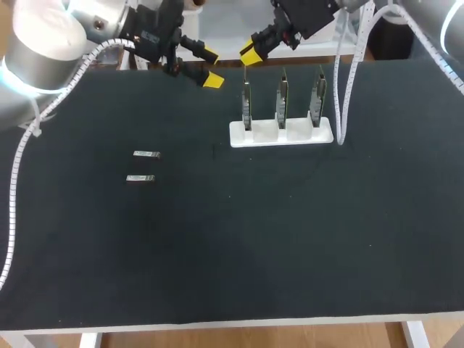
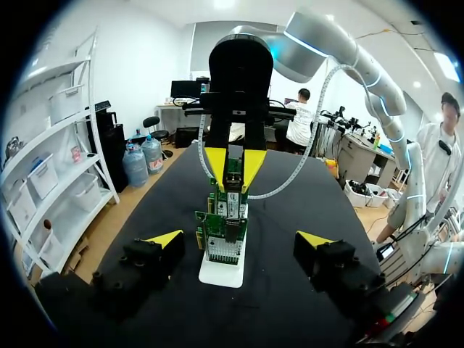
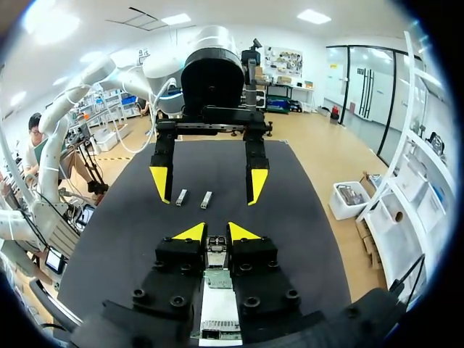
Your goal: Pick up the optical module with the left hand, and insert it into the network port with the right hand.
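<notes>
The 2 optical modules, one (image 1: 146, 154) and the other (image 1: 140, 178), lie flat and side by side on the left half of the dark table (image 1: 254, 239), close together but apart. In the right wrist view they show as 2 small metal bars, (image 3: 181, 196) and (image 3: 206, 199), on the cloth beyond that gripper. Neither gripper touches them. The left gripper (image 1: 212, 67) hangs over the far edge of the table, well beyond the modules, with its fingers spread wide and nothing in them; its own view shows the 2 yellow tips far apart on either side of the left gripper's centre (image 2: 241, 239). Well to the right of the modules stands a white base (image 1: 264, 136) holding 3 network cards upright in a row, (image 1: 246, 98), (image 1: 281, 94) and (image 1: 317, 94). The right gripper (image 1: 251, 51) hovers above the left end of that row, its tips drawn close with only a narrow gap and pinching nothing; in its own view the right gripper (image 3: 217, 232) looks down over the cards. From the left wrist the cards line up one behind another, between the 2 grippers. A white coiled cable (image 1: 339, 109) from the right arm hangs down just beside the base's right end.
</notes>
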Action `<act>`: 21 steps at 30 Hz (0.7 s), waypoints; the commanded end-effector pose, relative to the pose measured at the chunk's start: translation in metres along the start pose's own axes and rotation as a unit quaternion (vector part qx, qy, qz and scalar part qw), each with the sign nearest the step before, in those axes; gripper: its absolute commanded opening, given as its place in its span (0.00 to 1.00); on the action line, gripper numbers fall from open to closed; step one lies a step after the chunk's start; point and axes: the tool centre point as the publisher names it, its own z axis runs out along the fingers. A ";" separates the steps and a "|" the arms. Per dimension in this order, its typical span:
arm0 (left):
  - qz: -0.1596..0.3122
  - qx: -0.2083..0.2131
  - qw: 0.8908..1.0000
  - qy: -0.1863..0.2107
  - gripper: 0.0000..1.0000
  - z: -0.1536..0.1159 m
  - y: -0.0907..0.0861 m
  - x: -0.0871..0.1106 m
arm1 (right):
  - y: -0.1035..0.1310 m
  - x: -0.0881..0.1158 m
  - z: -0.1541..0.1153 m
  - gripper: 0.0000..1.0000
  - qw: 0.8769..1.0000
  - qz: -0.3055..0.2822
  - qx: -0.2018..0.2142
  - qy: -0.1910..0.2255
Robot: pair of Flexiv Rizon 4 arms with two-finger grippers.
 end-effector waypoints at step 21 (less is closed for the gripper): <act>0.000 0.001 1.000 0.002 1.00 0.000 0.001 -0.001 | -0.008 0.006 0.006 0.00 0.970 0.005 -0.242 0.003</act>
